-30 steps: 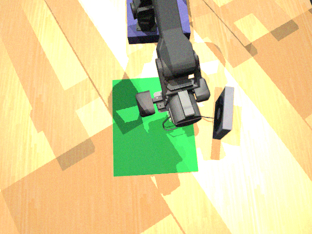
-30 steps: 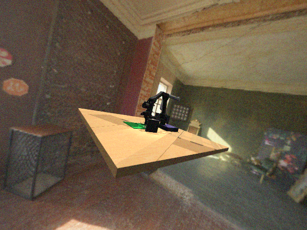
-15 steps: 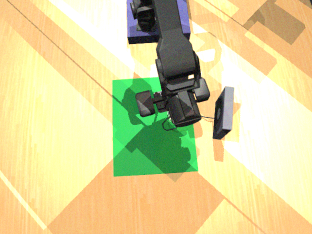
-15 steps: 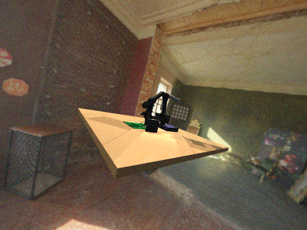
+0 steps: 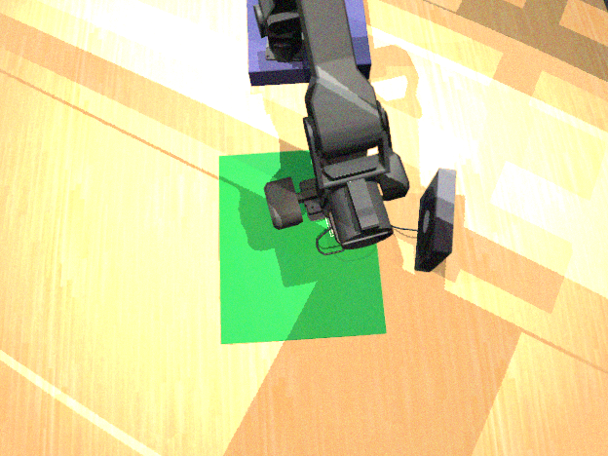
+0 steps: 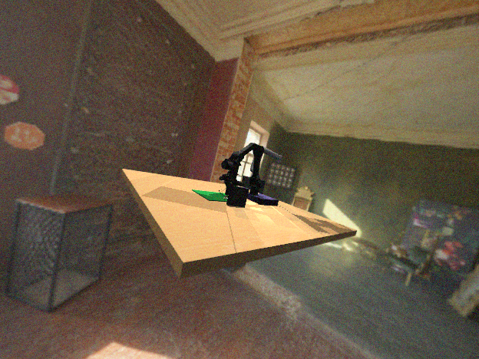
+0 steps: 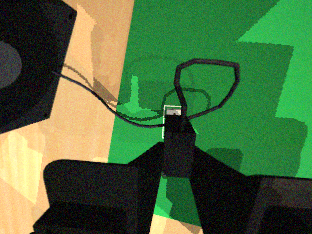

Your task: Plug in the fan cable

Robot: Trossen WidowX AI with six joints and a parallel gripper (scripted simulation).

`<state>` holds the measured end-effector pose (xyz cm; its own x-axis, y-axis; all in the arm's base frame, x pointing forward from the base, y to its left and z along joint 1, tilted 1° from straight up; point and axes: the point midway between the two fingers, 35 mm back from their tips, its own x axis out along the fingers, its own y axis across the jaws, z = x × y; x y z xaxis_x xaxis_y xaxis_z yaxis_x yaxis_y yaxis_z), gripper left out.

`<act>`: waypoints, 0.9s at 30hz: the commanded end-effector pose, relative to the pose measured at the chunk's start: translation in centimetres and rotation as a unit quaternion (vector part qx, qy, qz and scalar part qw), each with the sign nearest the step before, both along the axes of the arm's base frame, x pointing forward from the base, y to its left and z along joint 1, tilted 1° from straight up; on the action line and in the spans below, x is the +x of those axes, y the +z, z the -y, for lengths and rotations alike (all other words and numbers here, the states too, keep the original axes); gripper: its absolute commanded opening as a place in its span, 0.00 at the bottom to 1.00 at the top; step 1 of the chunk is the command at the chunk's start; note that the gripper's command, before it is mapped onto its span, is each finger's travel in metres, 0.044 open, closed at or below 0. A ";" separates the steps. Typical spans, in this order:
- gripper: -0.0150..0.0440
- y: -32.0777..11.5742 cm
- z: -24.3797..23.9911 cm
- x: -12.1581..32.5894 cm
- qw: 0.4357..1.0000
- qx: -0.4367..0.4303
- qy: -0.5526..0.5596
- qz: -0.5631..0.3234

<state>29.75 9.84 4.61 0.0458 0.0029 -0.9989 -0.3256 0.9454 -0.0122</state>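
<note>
The green board (image 5: 255, 314) (image 6: 209, 194) (image 7: 165, 25) lies flat. The black fan (image 5: 435, 220) (image 6: 236, 196) (image 7: 30, 80) stands beside it. Its dark cable (image 7: 237, 80) (image 5: 318, 242) runs to the gripper and makes a loop above the board. My gripper (image 7: 174, 148) is shut on the dark plug (image 7: 175, 121), right at the white-outlined header (image 7: 173, 107). Part of the header shows past the plug. The fingers hide the rest, so how deep the plug sits cannot be told. In the top view the arm hides the fingertips.
A dark blue block (image 5: 280, 77) (image 6: 264, 199) lies behind the board, at the arm's base. The fan stands close to the board's right edge in the top view. The wooden table (image 5: 123, 294) (image 6: 201, 235) carries everything. Strong light and shadow patches cross it.
</note>
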 end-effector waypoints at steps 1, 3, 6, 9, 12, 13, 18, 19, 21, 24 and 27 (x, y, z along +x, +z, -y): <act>0.25 0.0 0.1 0.1 1.000 -0.003 -0.003 0.001; 0.25 0.0 0.1 0.1 1.000 -0.003 -0.003 0.001; 0.25 -0.1 0.1 0.1 1.000 -0.003 -0.003 0.001; 0.25 -0.2 0.1 0.1 1.000 -0.003 -0.003 0.001; 0.25 -0.2 0.1 0.1 1.000 -0.003 -0.003 0.001; 0.25 -0.2 0.1 0.1 1.000 -0.003 -0.003 0.001; 0.25 -0.3 0.1 0.0 1.000 -0.003 -0.003 0.001; 0.25 -0.3 0.1 0.0 1.000 -0.003 -0.003 0.001; 0.25 -0.3 0.1 -0.1 1.000 -0.003 -0.003 0.001; 0.25 -0.3 0.2 -0.1 1.000 -0.003 -0.003 0.001; 0.25 -0.3 0.2 -0.2 1.000 -0.003 -0.003 0.001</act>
<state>29.82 9.86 4.46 0.0512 0.0047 -0.9987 -0.3251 0.9456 -0.0123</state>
